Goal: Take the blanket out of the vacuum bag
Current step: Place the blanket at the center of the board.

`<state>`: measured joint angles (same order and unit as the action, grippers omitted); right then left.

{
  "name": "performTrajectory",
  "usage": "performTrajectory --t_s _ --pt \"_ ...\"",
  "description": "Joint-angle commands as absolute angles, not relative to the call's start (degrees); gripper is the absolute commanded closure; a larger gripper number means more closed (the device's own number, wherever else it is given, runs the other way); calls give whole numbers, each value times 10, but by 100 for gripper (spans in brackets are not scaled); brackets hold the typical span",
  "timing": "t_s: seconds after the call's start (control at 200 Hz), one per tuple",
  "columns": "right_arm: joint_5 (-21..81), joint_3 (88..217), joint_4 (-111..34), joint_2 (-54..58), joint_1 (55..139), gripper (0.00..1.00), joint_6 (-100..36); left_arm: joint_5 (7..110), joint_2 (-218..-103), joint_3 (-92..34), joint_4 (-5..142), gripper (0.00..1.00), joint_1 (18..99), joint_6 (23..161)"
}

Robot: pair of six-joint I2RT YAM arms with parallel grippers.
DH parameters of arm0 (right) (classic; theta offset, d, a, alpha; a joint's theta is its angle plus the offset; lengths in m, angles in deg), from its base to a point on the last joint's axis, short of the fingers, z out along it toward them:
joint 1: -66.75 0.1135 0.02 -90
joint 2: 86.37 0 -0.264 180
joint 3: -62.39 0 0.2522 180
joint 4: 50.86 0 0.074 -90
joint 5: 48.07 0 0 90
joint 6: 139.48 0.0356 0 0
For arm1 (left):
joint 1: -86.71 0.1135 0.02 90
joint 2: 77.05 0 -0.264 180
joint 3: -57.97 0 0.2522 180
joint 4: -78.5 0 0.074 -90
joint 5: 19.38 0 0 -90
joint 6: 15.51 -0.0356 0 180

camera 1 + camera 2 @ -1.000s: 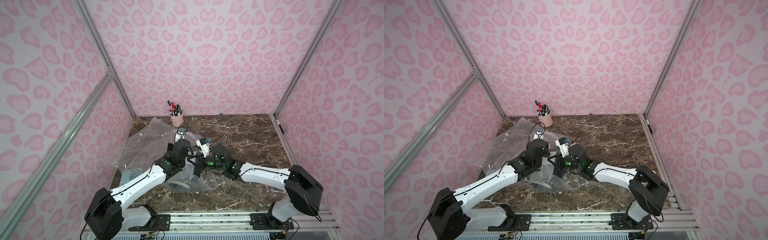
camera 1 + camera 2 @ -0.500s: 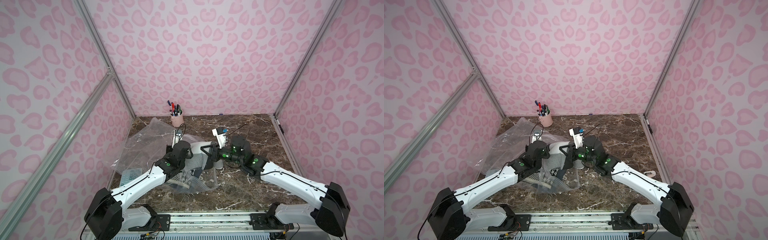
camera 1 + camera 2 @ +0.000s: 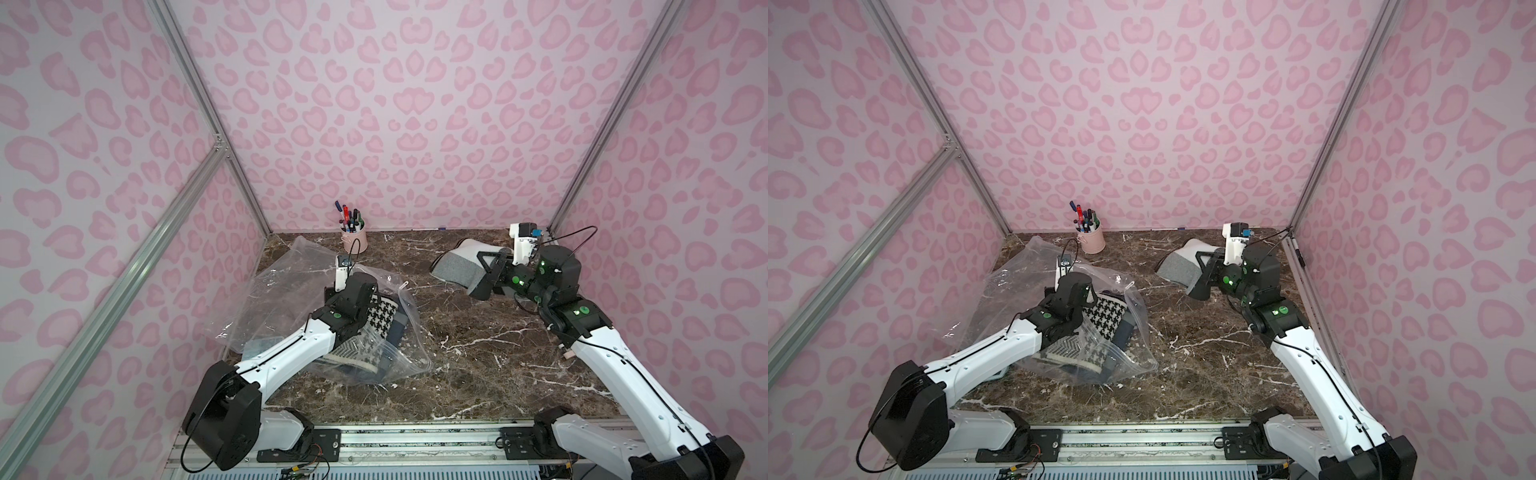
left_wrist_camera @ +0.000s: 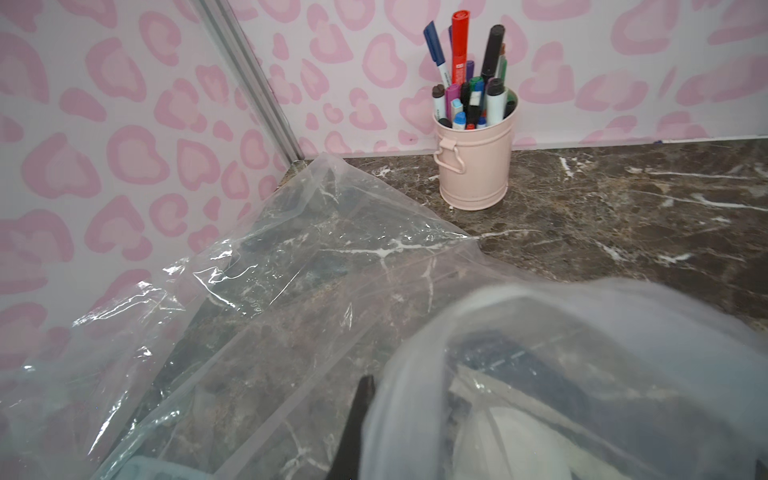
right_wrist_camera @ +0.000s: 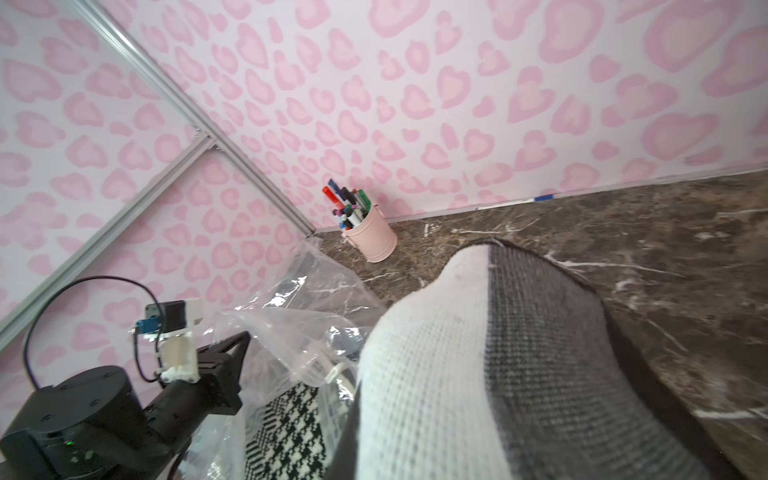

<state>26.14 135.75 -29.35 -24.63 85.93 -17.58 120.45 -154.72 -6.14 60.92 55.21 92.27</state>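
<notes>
"Where's the blanket (image 3: 455, 266)?"
"Out of the vacuum bag (image 3: 409, 353), over by the table's (image 3: 478, 353) far right side. The right gripper (image 3: 484, 274) is squeezing it."
"And the left gripper (image 5: 239, 343)?"
"Pinched tight on the bag's edge."

No legible text anywhere.
In the left wrist view, the red marker (image 4: 459, 41) and blue pen (image 4: 435, 48) standing in the pink cup (image 4: 473, 166) carry small white print, too blurred and too small to read.
</notes>
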Motion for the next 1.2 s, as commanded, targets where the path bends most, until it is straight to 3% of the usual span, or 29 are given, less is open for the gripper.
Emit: performTrajectory --t_s 0.0,0.195,0.395,0.845,1.005,1.195 --pt "257 1366 -298 -227 826 100 -215 1207 -1553 -73 617 96 577 941" --pt "222 1306 -388 -136 759 100 -191 1174 -1571 -91 640 96 612 933" --pt "182 1311 -452 -7 748 100 -182 1150 -1600 -101 655 96 627 927" --pt "168 1576 -371 146 760 100 -248 1119 -1633 -114 673 96 643 927" --pt "185 1500 -393 135 813 100 -252 1109 -1625 -91 679 96 643 939" --pt "213 1278 -502 135 888 100 -128 1089 -1623 -96 674 96 643 938"
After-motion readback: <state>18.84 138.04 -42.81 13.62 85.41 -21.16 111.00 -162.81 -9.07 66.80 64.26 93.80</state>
